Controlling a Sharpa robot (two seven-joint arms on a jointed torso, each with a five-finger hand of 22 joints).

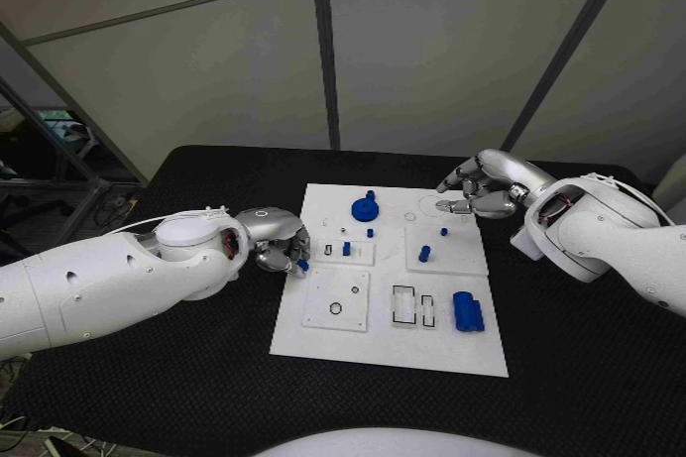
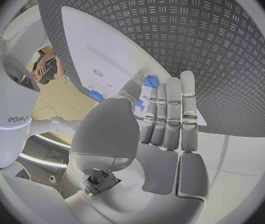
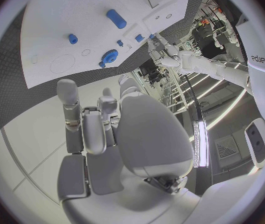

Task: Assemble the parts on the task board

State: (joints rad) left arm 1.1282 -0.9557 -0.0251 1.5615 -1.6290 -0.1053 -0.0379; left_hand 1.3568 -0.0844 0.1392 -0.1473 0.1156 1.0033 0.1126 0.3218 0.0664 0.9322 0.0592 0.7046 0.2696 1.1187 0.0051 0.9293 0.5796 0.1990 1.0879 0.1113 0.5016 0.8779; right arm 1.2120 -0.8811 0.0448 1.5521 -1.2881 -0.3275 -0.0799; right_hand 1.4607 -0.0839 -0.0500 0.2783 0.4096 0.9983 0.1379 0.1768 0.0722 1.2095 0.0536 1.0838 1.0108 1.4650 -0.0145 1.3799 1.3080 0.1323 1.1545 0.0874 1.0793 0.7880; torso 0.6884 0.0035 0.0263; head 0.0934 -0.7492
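the parts are small blue plastic pieces on the white board [image 1: 322,343] in the middle of the black table [image 1: 171,398]: a cylinder [image 1: 468,311] lies well off from both hands on the board's near side, a round knobbed disc [image 1: 366,209] stands between the two hands at the far end, and short pegs [image 1: 424,252] stand in the raised plates. they look light, stiff and smooth, so likely to slip or tip if pushed; each is best pinched across its sides with fingertips, the cylinder across its middle. the left hand [image 1: 279,247] sits at the board's edge with a small blue piece [image 1: 301,266] at its fingertips; whether it grips it i cannot tell. the right hand [image 1: 484,185] hovers over the far corner, fingers curled in, holding nothing i can see.
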